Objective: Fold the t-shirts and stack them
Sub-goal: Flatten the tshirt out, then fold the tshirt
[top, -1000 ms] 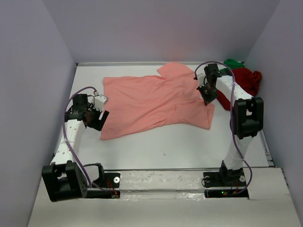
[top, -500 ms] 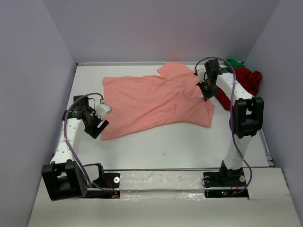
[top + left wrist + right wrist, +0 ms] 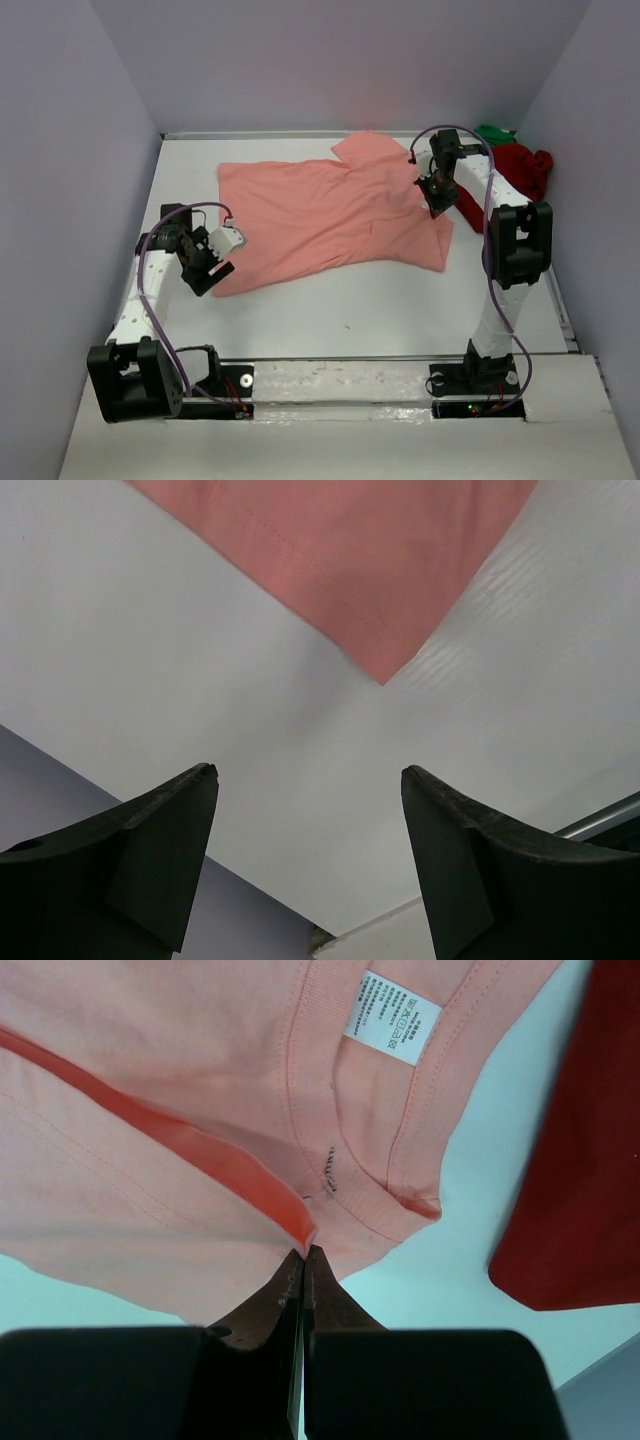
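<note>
T-shirts, 3 on hand. Top view: salmon-pink short-sleeved cloth t-shirt spread nearly flat across the middle of the white table, collar end to the right, hem to the left; dark red crumpled t-shirt heaped at the far right edge, near the pink collar end; bright green t-shirt, a small crumple behind the red one; left gripper beside the near-left hem corner; right gripper down on the collar end. Left wrist view: jaws spread wide with nothing between them, bare table below, pointed hem corner ahead of the tips and apart from them. Right wrist view: jaws pressed together on a raised fold of the pink cloth just beside the neckband, white care label beyond; red cloth to the right, a strip of table between. Condition: none folded, none stacked. Hazards, as judged: the pinch takes a thin fold, perhaps only 1 layer, so a lift could slip or bunch the shirt; the left jaws could close short of the corner and take nothing; a pull by 1 arm alone would skew the cloth; a sweep rightward could snag the red heap.
</note>
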Controlling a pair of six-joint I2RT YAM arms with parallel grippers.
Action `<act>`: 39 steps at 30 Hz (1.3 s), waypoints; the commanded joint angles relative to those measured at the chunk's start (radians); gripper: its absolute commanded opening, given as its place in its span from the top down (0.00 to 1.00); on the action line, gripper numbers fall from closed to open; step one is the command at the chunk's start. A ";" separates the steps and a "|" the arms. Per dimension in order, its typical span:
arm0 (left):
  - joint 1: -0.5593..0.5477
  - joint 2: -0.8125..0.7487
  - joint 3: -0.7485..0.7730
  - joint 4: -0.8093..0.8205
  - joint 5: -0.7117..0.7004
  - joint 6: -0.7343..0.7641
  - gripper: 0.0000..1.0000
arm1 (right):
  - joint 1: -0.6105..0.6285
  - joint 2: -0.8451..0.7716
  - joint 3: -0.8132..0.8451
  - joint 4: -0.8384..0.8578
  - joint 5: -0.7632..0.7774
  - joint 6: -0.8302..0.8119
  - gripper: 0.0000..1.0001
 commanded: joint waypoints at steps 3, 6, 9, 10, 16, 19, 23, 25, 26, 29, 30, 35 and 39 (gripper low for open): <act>-0.037 0.046 -0.042 0.072 0.009 0.067 0.14 | -0.006 0.000 0.026 -0.013 0.014 0.014 1.00; -0.063 0.063 -0.059 0.104 0.006 0.084 0.14 | -0.006 0.003 0.023 -0.014 0.046 0.014 1.00; -0.080 0.079 -0.065 0.125 -0.005 0.094 0.15 | -0.006 0.007 0.026 -0.018 0.054 0.017 1.00; -0.107 0.086 -0.068 0.125 -0.003 0.097 0.15 | -0.006 0.009 0.026 -0.019 0.058 0.017 1.00; -0.175 0.097 -0.087 0.107 -0.003 0.106 0.16 | -0.006 0.021 0.027 -0.018 0.078 0.016 1.00; -0.200 0.089 -0.087 0.067 0.015 0.115 0.18 | -0.006 0.030 0.033 -0.018 0.081 0.017 1.00; -0.203 0.096 -0.079 0.018 0.029 0.127 0.19 | -0.006 0.039 0.038 -0.019 0.083 0.017 1.00; -0.203 0.099 -0.084 -0.003 0.026 0.136 0.19 | -0.006 0.040 0.039 -0.021 0.086 0.017 1.00; -0.203 0.097 -0.090 -0.006 0.026 0.136 0.19 | -0.006 0.040 0.038 -0.019 0.086 0.017 1.00; -0.204 0.093 -0.108 -0.029 0.015 0.161 0.19 | -0.006 0.036 0.039 -0.019 0.092 0.017 1.00; -0.204 0.091 -0.113 -0.033 0.010 0.166 0.19 | -0.006 0.038 0.039 -0.021 0.092 0.017 1.00; -0.204 0.088 -0.145 -0.045 0.010 0.186 0.20 | -0.006 0.043 0.041 -0.021 0.097 0.019 1.00; -0.209 0.094 -0.173 -0.031 0.020 0.187 0.20 | -0.006 0.047 0.042 -0.024 0.095 0.019 1.00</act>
